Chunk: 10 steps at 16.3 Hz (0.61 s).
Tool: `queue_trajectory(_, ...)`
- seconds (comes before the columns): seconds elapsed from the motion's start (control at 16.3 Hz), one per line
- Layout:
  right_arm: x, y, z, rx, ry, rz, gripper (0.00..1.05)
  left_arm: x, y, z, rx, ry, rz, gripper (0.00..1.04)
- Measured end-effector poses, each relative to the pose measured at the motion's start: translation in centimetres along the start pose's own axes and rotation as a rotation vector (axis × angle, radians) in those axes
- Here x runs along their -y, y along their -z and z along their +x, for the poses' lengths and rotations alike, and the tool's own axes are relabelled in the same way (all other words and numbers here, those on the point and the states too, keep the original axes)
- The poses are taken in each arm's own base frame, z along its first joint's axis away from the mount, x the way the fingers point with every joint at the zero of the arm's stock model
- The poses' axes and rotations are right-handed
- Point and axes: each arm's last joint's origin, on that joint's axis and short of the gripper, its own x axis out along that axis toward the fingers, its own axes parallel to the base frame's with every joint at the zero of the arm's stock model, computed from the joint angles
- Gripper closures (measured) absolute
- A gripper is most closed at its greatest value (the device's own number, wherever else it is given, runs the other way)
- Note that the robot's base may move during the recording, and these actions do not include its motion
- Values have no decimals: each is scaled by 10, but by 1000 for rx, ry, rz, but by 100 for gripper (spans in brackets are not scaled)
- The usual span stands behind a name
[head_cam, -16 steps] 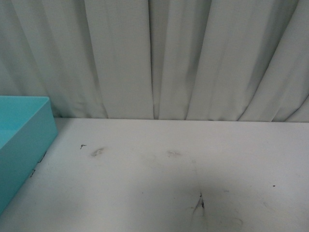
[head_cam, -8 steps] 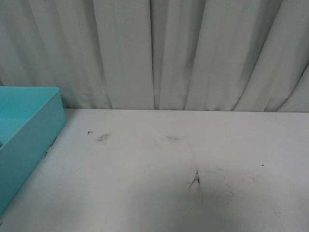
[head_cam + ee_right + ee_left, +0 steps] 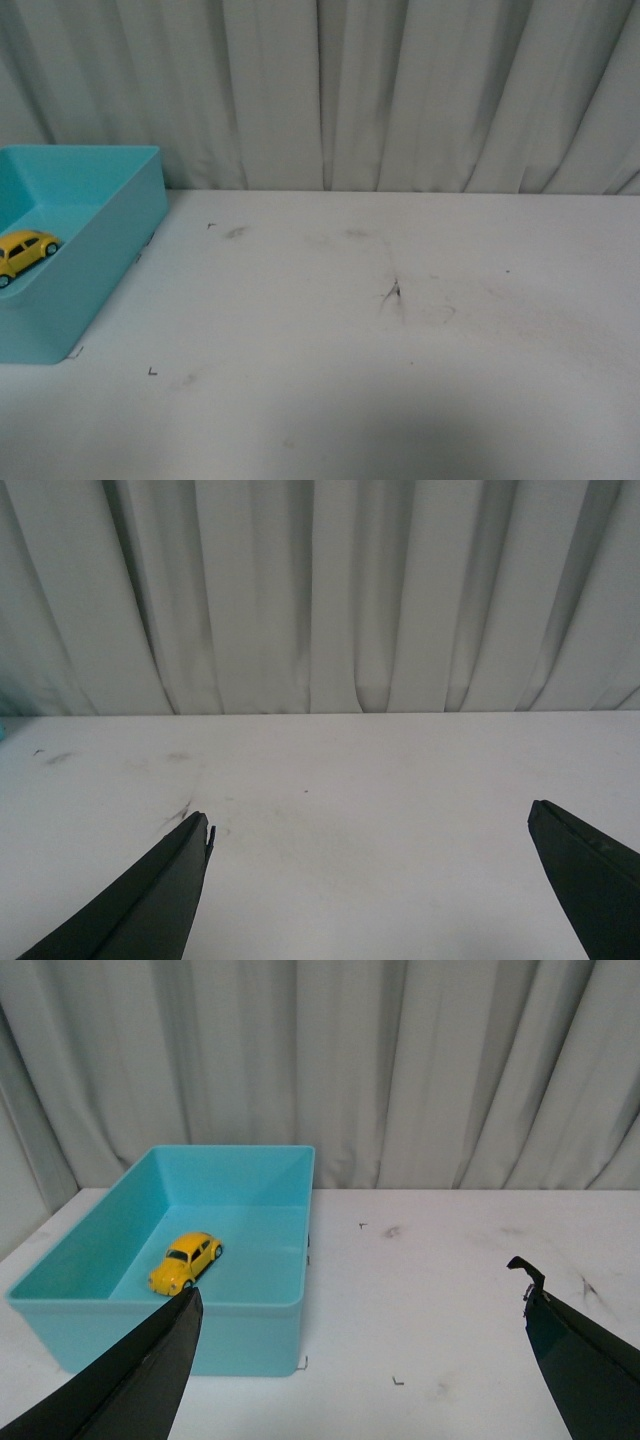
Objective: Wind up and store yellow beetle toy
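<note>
Inside the teal bin (image 3: 250,1332) at the table's left edge, the yellow beetle toy (image 3: 185,1261) rests on its wheels on the bin floor, clear of all four walls as far as the left wrist view shows. The left gripper (image 3: 360,1305) hangs above the white table (image 3: 450,1290) with its jaws spread wide and nothing between them; one dark finger sits low over the bin's near wall, the other well off over bare tabletop, and the toy lies beyond that near wall, apart from both fingers. The front view catches the same toy (image 3: 24,250) low against the bin's (image 3: 110,260) inner floor, partly cut off by the picture's edge, so its nose is hard to make out there. The right gripper (image 3: 370,840) is likewise splayed open and empty, held over a plain stretch of table (image 3: 380,770) well away from the bin. Pale pleated curtains (image 3: 400,90) close off the far side of the table. Dark scuffs (image 3: 393,292) and a few small black tape corners (image 3: 152,372) mark the surface between the bin and the right arm's side. Only the bin's near wall stands between the left gripper and the toy.
</note>
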Motion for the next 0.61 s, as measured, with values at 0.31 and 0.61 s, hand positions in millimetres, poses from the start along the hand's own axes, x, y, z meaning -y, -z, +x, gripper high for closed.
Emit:
queue_trajectory(0.31,0,0,0,-2,0,0,7,0,0,0,0,0,0,7)
queue_trajectory(0.61,0,0,0,2,0,0,7,0,0,0,0,0,0,7)
